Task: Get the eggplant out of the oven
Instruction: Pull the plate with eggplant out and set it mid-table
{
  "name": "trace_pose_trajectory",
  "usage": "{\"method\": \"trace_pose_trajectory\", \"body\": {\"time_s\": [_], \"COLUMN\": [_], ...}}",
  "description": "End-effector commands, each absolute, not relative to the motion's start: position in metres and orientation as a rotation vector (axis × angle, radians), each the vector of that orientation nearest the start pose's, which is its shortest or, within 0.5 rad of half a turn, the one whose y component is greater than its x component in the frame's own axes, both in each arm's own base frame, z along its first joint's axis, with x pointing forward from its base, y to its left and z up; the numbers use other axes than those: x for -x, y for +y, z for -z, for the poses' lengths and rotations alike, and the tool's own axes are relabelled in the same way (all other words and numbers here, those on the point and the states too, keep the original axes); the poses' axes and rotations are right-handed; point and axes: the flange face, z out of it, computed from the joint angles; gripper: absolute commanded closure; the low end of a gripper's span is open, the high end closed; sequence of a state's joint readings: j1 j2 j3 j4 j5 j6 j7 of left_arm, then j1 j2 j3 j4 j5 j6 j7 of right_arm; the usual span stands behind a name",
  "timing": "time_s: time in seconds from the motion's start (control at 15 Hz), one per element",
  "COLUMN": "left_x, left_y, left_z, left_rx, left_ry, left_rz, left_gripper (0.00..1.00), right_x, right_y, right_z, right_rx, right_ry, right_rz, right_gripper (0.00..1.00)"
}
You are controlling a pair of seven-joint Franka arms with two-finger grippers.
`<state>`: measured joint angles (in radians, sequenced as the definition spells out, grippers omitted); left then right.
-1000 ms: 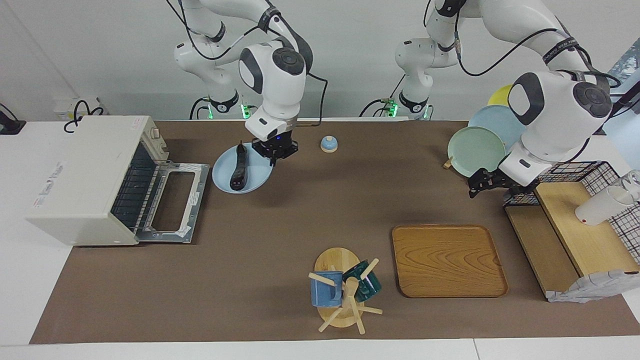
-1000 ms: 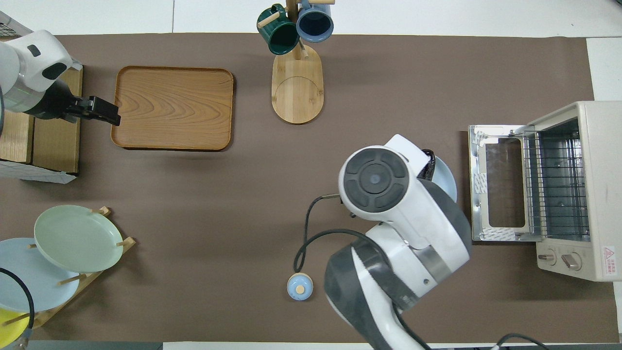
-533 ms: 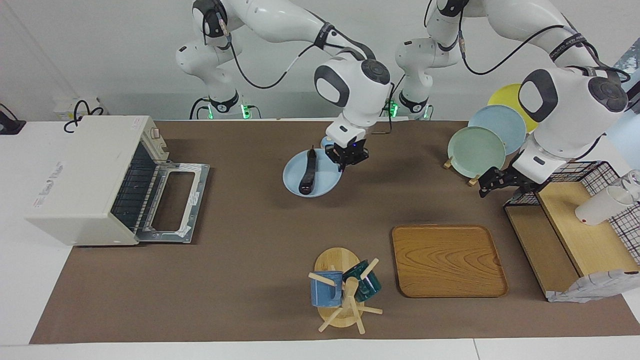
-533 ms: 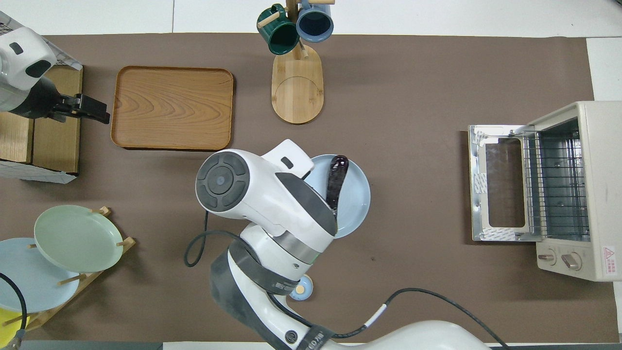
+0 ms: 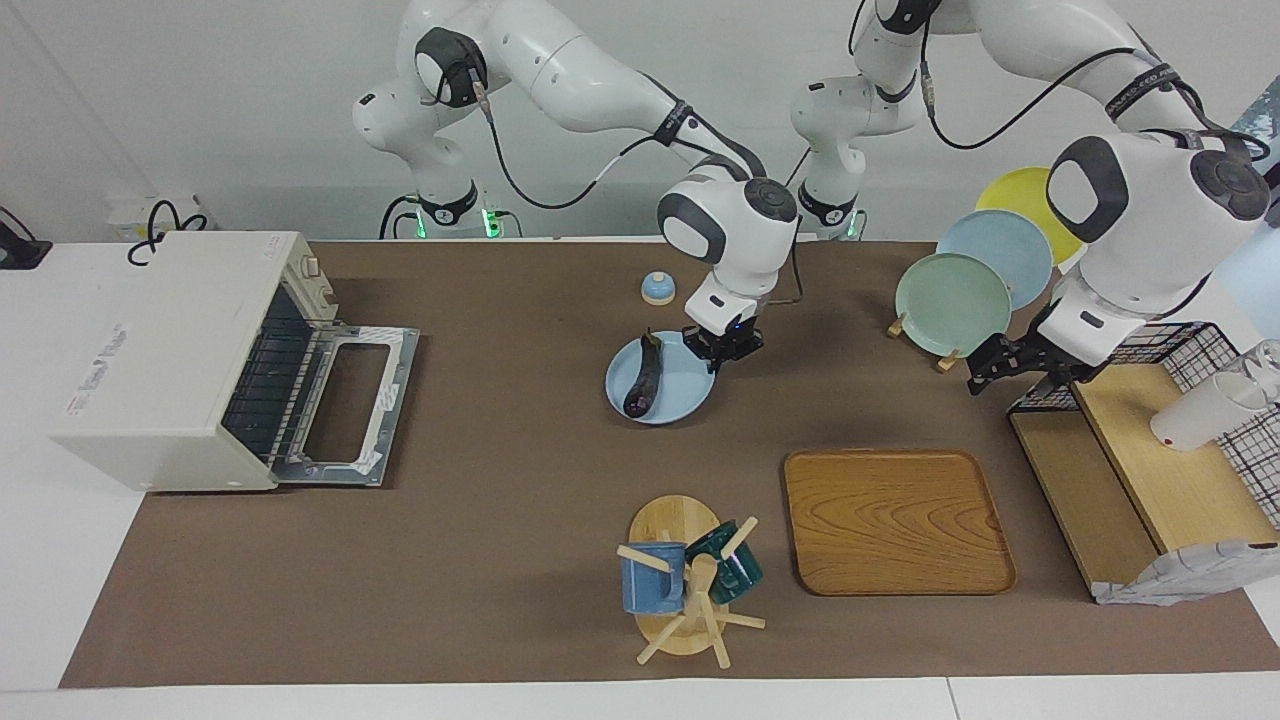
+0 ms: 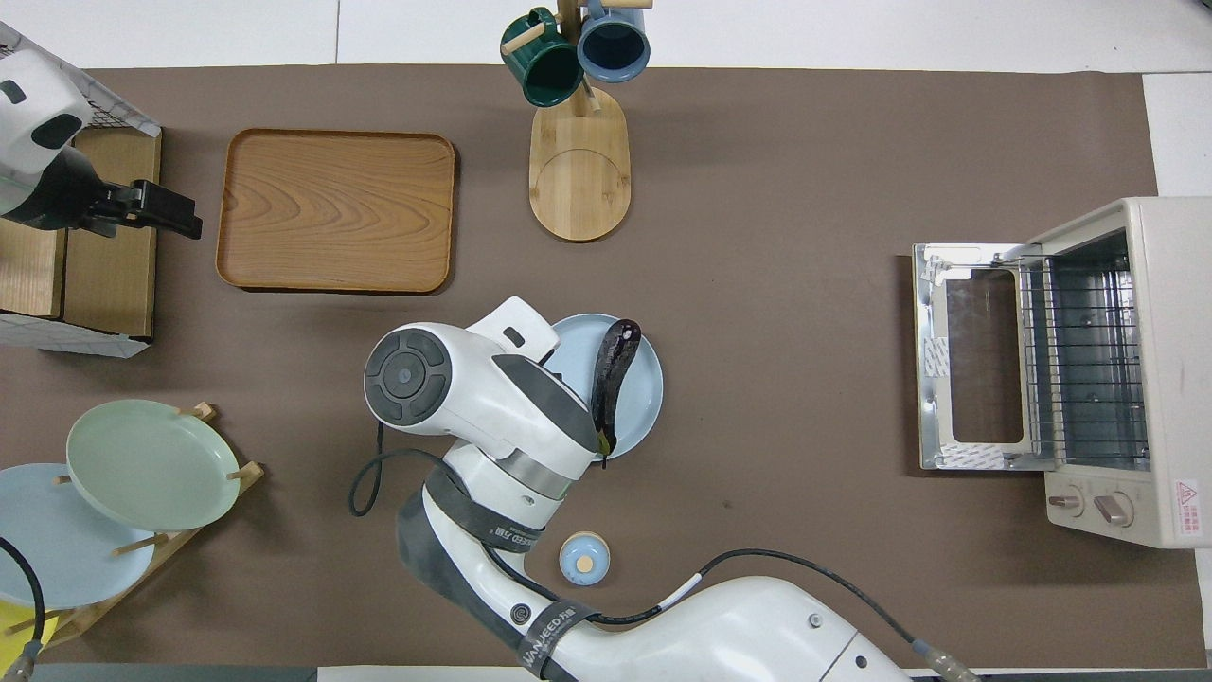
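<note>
The eggplant (image 5: 643, 375) is dark purple and lies along a light blue plate (image 5: 682, 392) near the middle of the table, well away from the oven. It shows the same way in the overhead view (image 6: 614, 377), on the plate (image 6: 641, 403). My right gripper (image 5: 722, 350) is shut on the plate's rim, on the side toward the left arm's end. The white oven (image 5: 165, 350) stands at the right arm's end with its door (image 5: 352, 400) folded down and its rack bare. My left gripper (image 5: 985, 378) waits in the air by the wire basket.
A small blue bell (image 5: 657, 288) sits nearer to the robots than the plate. A wooden tray (image 5: 895, 520) and a mug tree (image 5: 685, 580) lie farther out. A plate rack (image 5: 950, 300), a wooden shelf (image 5: 1130, 470) and a wire basket (image 5: 1170, 345) fill the left arm's end.
My right arm carried the plate with the eggplant from beside the oven door to the middle of the table and lower. My left gripper drifted slightly toward the shelf.
</note>
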<state>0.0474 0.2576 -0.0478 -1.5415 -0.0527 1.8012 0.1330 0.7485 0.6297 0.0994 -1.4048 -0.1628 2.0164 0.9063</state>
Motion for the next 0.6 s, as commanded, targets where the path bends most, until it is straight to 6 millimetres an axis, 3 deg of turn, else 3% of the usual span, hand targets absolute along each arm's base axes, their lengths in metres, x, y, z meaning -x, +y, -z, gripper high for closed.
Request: {"method": "trace_pose_trajectory", "body": {"time_s": [0.0,0.13,0.27,0.4,0.53], "left_x": [-0.64,-0.641,-0.641,-0.642,-0.642], "left_y": [0.005,0.006,0.005,-0.001,-0.01], "left_z": [-0.51,-0.51,-0.51,-0.509,-0.509], "left_rx": [3.211,3.21,3.21,3.209,3.219], "left_ry": [0.178,0.174,0.174,0.186,0.188], "left_rz": [0.044,0.054,0.056,0.063,0.063], "left_gripper": [0.0,0.0,0.0,0.0,0.0], "right_x": [-0.494,-0.501,-0.503,-0.522,-0.557], "right_y": [0.522,0.521,0.511,0.471,0.401], "right_z": [-0.336,-0.351,-0.37,-0.398,-0.433], "right_rx": [3.161,3.159,3.201,3.295,3.337], "right_ry": [0.007,0.004,-0.011,-0.001,-0.004], "right_rz": [0.152,0.195,0.22,0.231,0.185], "right_gripper": [0.81,0.73,0.72,0.73,0.81]}}
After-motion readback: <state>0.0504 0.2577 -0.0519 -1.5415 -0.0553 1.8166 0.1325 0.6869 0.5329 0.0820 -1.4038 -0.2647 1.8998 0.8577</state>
